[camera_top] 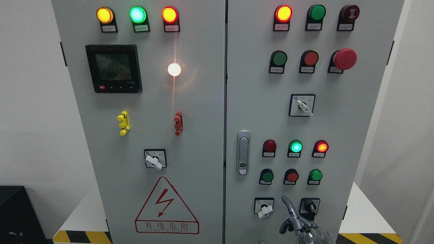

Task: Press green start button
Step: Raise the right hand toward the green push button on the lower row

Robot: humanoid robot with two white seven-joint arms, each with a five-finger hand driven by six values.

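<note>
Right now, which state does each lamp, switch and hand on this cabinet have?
Top-left lamps: amber, green and red lit.
White lamp: lit.
Meter display: on.
Top-right red lamp: lit.
Green lamp beside it: dark.
Lower green lamp: lit.
Door handle: flush, door closed.
Right hand: one finger extended upward, touching no button.

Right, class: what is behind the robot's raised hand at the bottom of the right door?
Behind the hand is the grey door and the black rotary switch, partly covered. The panel lower down is hidden.
</note>
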